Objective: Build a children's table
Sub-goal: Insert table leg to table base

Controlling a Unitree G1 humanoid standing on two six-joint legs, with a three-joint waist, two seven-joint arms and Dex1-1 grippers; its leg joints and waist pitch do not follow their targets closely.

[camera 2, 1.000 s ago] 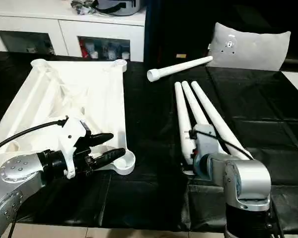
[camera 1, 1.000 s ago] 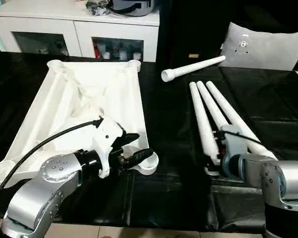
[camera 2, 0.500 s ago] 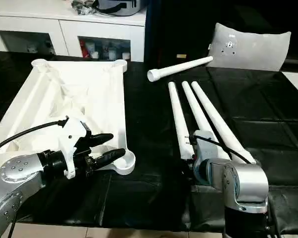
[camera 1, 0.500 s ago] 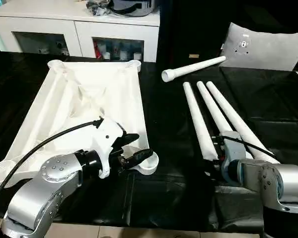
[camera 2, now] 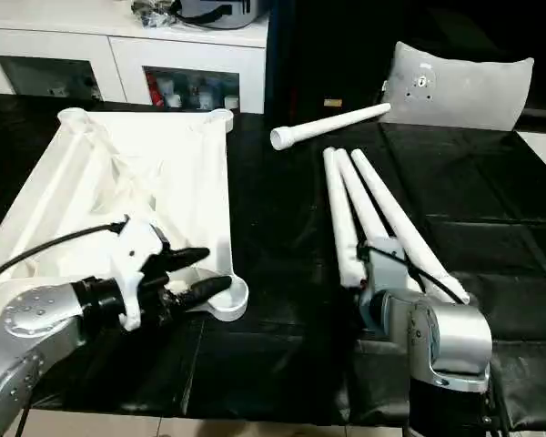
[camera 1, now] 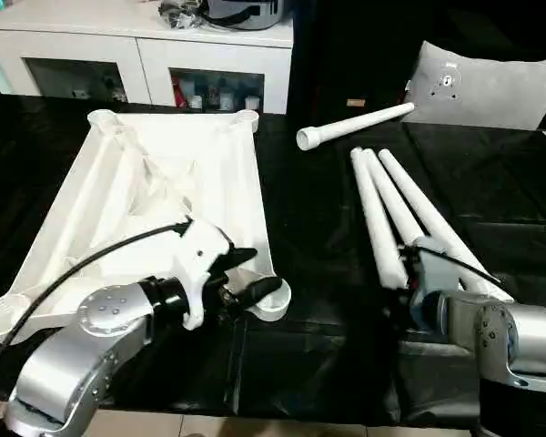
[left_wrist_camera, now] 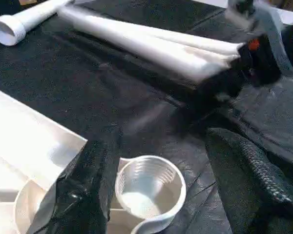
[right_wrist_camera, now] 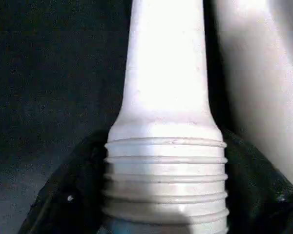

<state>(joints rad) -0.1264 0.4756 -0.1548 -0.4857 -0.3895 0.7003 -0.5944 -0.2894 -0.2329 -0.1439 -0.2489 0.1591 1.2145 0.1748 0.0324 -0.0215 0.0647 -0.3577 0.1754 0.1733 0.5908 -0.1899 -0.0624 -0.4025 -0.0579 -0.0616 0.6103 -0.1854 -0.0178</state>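
Right gripper (right_wrist_camera: 161, 214) is sitting mostly hidden behind its own silver wrist at 4 o'clock; the wrist view is showing its black fingers (right_wrist_camera: 63, 195) clamping the threaded end of one table leg (camera 1: 375, 214), two more legs (camera 1: 428, 214) lying touching beside it; a fourth leg (camera 1: 355, 125) is lying apart at 1 o'clock. Left gripper (camera 1: 250, 273) is holding its fingers apart astride the near corner socket (left_wrist_camera: 149, 185) of the upturned tabletop (camera 1: 164, 191) at 10 o'clock, gripping nothing. Everything is resting on black sheeting (camera 1: 300, 237); a white cabinet (camera 1: 146, 55) is standing behind, its top cut off.

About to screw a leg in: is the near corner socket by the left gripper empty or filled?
Empty: the corner socket by the left gripper shows bare threads and floor.
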